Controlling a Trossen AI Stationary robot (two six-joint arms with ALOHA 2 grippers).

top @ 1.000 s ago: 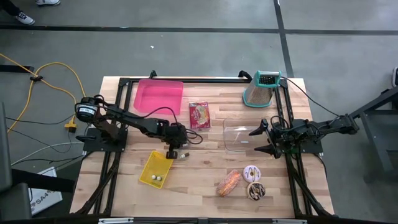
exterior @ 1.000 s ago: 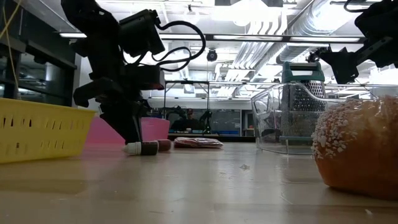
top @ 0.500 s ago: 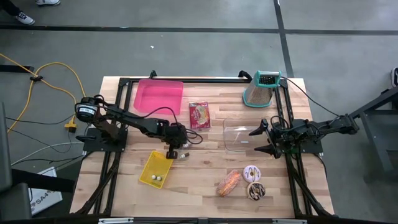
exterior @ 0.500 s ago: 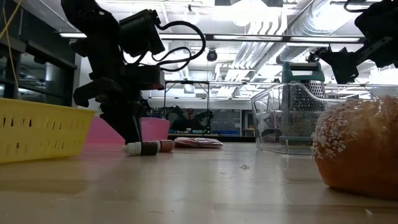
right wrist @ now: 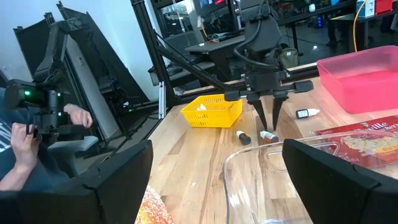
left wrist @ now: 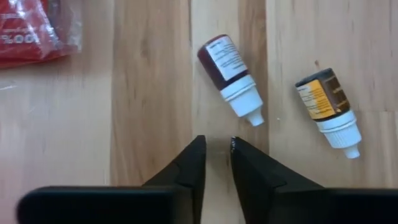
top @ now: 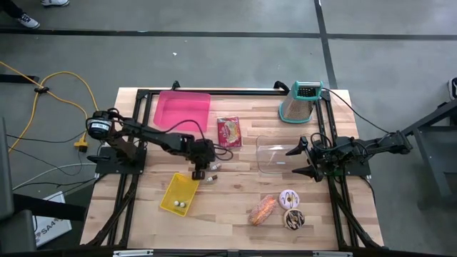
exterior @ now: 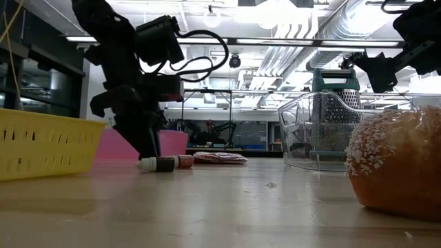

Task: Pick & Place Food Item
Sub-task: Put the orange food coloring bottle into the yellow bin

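Pale plank table (top: 235,221) on a grey concrete floor, cables trailing off to one side. Nearest the front edge: a sugared pastry (top: 263,209) and two doughnuts (top: 289,198), lying loose and touched by neither arm. Just behind and towards the left arm: a yellow basket (top: 171,191) with two small white items (top: 179,205) in one corner, too small to identify.

Beyond the basket: left gripper (left wrist: 216,142) pointing straight down at bare wood, jaws parted by only a narrow slit with nothing between them. Just ahead of its tips, two small dropper bottles lying on their sides, one dark red (left wrist: 229,78) and one brown (left wrist: 327,102), apart from each other and from the fingers.

Across the table: right gripper (top: 301,160) waiting with jaws spread wide and empty, beside a clear container (top: 275,158). Farther back: a red snack packet (top: 229,132), then a pink tray (top: 183,111) with nothing visible in it, and a teal-topped grater (top: 299,101) in the far corner.

Judged from this layout: at most a partial start, going by the basket's contents. Bottles, packet, pastry and doughnuts not yet placed. Probably next for the left arm: closing on one bottle, then the carry to the basket.
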